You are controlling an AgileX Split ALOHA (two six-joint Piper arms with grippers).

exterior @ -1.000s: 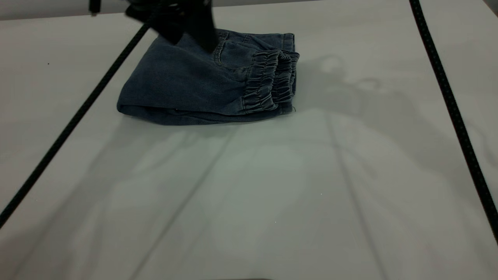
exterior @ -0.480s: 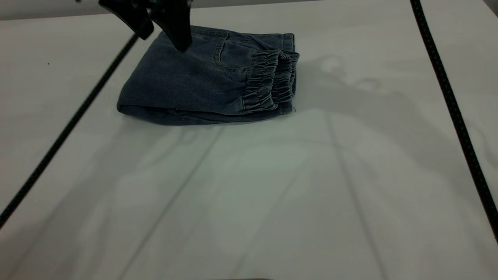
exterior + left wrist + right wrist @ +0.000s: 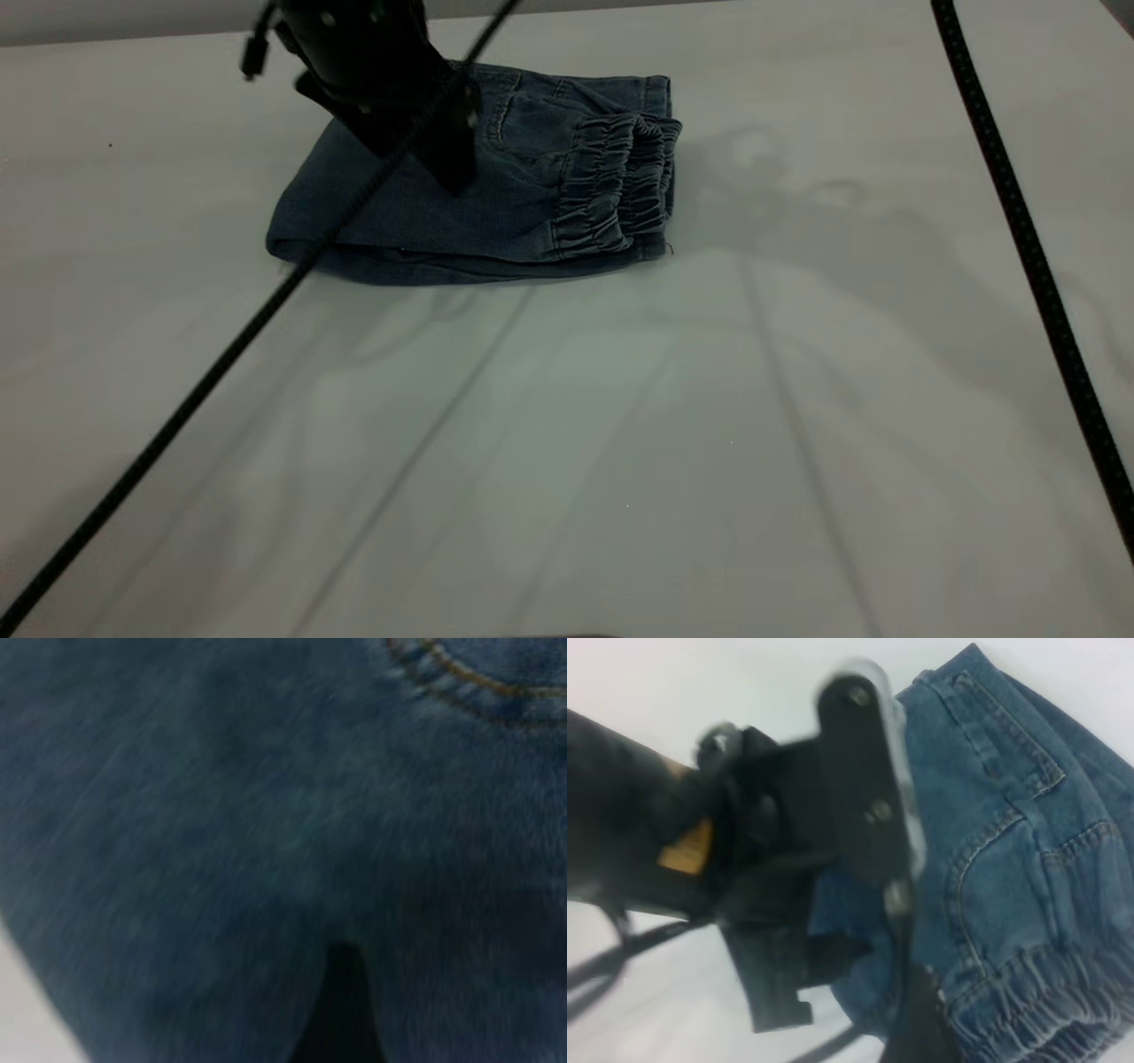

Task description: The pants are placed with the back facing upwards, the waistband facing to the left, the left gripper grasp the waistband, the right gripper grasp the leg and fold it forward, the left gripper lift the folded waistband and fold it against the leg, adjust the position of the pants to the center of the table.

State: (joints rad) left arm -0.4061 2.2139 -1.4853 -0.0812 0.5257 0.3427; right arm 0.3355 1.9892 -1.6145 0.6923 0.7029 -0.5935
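Note:
The pants (image 3: pixel 416 217) lie folded in a compact bundle at the back of the table (image 3: pixel 620 443), slightly left of middle. Their gathered waistband (image 3: pixel 620 186) is stacked along the bundle's right edge. My left gripper (image 3: pixel 452 173) is down on top of the bundle, touching the denim near a back pocket. The left wrist view is filled by denim of the pants (image 3: pixel 221 815) with a pocket seam (image 3: pixel 469 687). In the right wrist view I see the left arm (image 3: pixel 797 833) over the pants (image 3: pixel 1010 842) and the waistband (image 3: pixel 1045 1010). My right gripper (image 3: pixel 920 1023) shows only as a dark shape there.
A black braided cable (image 3: pixel 221 354) runs diagonally from the left arm across the table's left front. A second cable (image 3: pixel 1028 239) runs down the right side. Bare tabletop lies in front of and to the right of the pants.
The left gripper has moved from the pants' back left corner down and rightward onto the top of the bundle. Its cable has swung across the front. The pants have not shifted.

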